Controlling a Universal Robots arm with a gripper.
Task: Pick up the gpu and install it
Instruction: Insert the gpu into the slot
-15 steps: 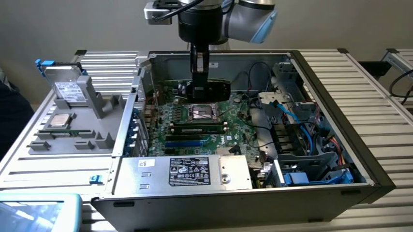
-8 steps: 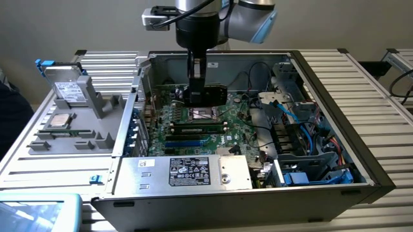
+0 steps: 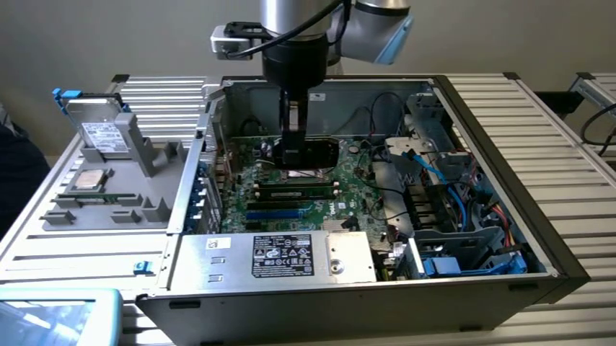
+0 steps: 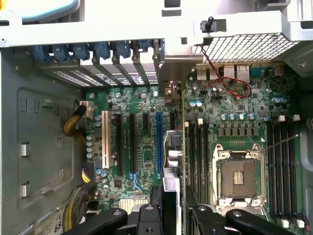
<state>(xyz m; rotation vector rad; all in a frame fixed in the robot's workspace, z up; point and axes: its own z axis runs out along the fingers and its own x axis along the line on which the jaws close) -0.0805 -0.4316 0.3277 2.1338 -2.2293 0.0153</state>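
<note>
My gripper (image 3: 293, 144) hangs inside the open computer case (image 3: 539, 238), shut on the gpu (image 3: 310, 154). The card stands on edge, held low over the green motherboard (image 3: 288, 205) near the CPU socket (image 3: 310, 174). In the wrist view the gpu (image 4: 182, 147) is seen edge-on as a thin line with its silvery bracket (image 4: 169, 73) at the far end, gripped between my black fingers (image 4: 146, 218). It sits between the blue expansion slot (image 4: 159, 137) and the memory slots (image 4: 194, 147).
A grey tray (image 3: 115, 231) at the exterior view's left carries a hard drive (image 3: 101, 133), a processor chip (image 3: 89, 180) and a memory stick (image 3: 91, 196). The power supply (image 3: 288, 256) fills the case's near side. Blue and black cables (image 3: 452, 194) crowd the exterior view's right.
</note>
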